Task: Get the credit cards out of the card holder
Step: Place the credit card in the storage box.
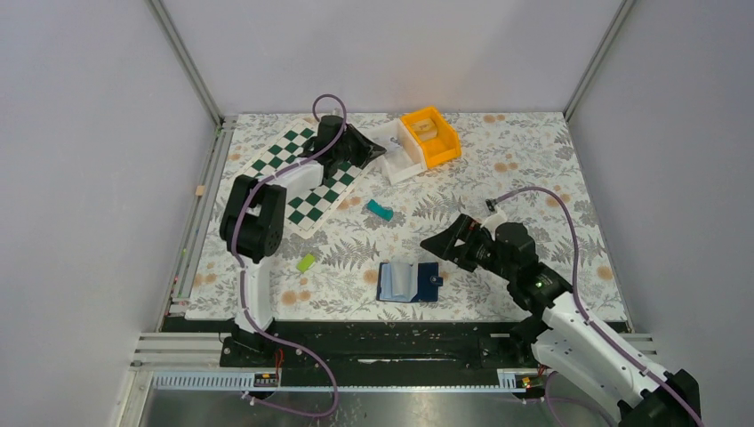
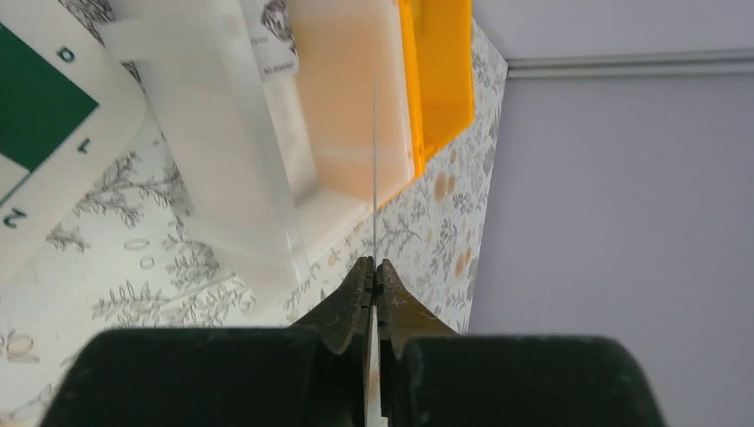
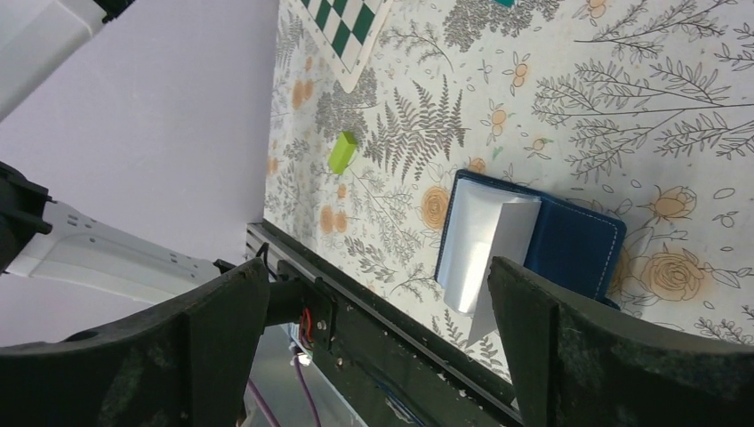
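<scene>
The card holder (image 1: 429,281) lies open on the floral table near the front edge, a navy bifold with pale plastic sleeves (image 1: 400,279) resting on its left half. In the right wrist view one whitish plastic sleeve stands partly lifted off the wallet (image 3: 573,245). My right gripper (image 1: 437,242) hangs open just right of and above the wallet, nothing between its fingers (image 3: 378,276). My left gripper (image 1: 381,151) is far back over the white bin, shut on a thin credit card (image 2: 374,160) seen edge-on, sticking up from the jaws (image 2: 374,264).
A white bin (image 1: 397,153) and an orange bin (image 1: 431,135) stand at the back centre. A green-and-white checkerboard (image 1: 307,173) lies back left under the left arm. A teal block (image 1: 380,210) and a green block (image 1: 307,262) lie mid-table.
</scene>
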Motion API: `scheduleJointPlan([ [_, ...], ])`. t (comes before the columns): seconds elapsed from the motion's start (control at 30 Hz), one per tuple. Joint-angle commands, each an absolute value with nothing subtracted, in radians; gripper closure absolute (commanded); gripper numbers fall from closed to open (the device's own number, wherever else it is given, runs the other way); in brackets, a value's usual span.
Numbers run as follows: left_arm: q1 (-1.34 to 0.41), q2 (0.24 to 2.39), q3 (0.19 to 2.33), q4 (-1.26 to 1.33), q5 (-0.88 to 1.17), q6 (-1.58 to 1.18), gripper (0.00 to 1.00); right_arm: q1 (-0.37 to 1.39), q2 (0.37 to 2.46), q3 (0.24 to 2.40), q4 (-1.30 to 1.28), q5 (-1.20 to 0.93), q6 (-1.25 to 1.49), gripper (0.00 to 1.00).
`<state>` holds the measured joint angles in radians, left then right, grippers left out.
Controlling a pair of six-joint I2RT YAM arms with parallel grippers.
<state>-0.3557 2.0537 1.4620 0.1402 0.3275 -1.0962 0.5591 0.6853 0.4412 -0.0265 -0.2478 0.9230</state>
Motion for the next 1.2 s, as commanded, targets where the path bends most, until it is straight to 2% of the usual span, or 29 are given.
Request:
scheduleJointPlan([
  [0.0,-0.341,2.123,1.579,0.208,0.289,-1.15,1.0,0.557,0.716,0.498,-0.026,-0.246,0.876,0.0],
  [0.3,-0.335,2.239,1.701,0.183,0.255,-1.148,1.0,0.557,0.764,0.525,-0.024,-0.212,0.847,0.0],
  [0.77,-0.331,2.306,1.736,0.177,0.24,-1.166,0.99,0.557,0.843,0.556,-0.011,-0.23,0.847,0.01],
  [1.17,-0.331,2.343,1.789,0.152,0.254,-1.176,0.87,0.557,0.822,0.559,-0.011,-0.228,0.854,0.0],
])
